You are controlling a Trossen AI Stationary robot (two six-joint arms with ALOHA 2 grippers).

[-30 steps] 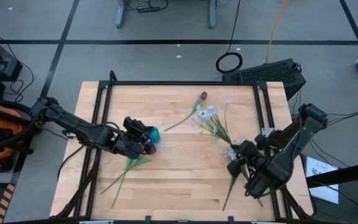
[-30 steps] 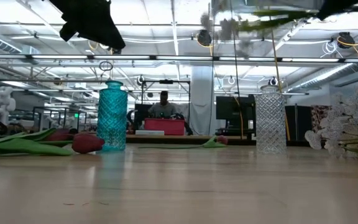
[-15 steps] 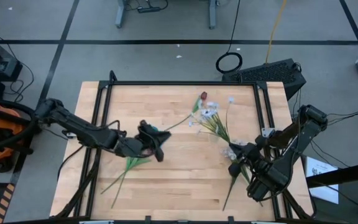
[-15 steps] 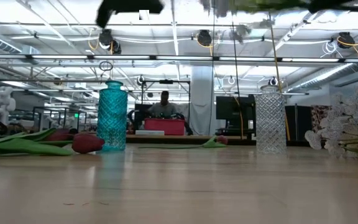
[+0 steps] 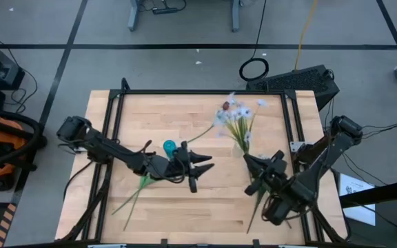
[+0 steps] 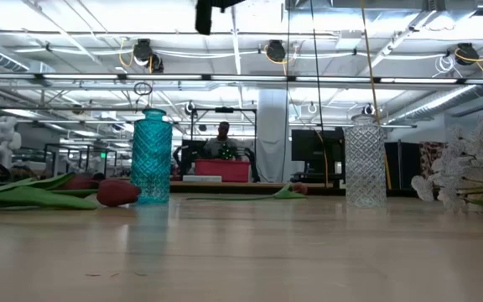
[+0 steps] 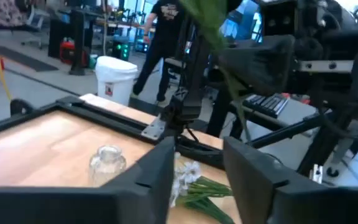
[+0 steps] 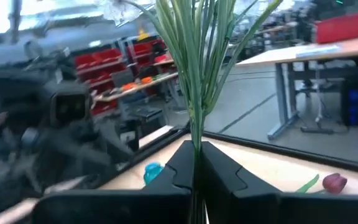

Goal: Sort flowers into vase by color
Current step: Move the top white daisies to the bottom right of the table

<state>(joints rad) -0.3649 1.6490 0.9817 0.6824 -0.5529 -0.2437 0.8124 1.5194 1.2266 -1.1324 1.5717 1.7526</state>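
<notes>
The right gripper sits over the table's right side, its fingers pinched tight on the green stems of a white spray. The spray is lifted off the wood, its pale blossoms reaching toward the far edge of the table; in the right wrist view the stems rise straight up from between the closed fingers.

The left gripper hovers near the table's middle, fingers parted with a clear gap and nothing between them, pointing toward the right arm. Its own camera looks past the two dark fingers to the clear vase and some white blossoms lying on the wood.

The teal vase stands just behind the left gripper. A red tulip lies beside that vase with its green leaves, the stems trailing toward the near left corner. Another red head lies near the far edge by the lifted spray. More white blossoms show at the table's right in the low view. A person sits in the room beyond
</notes>
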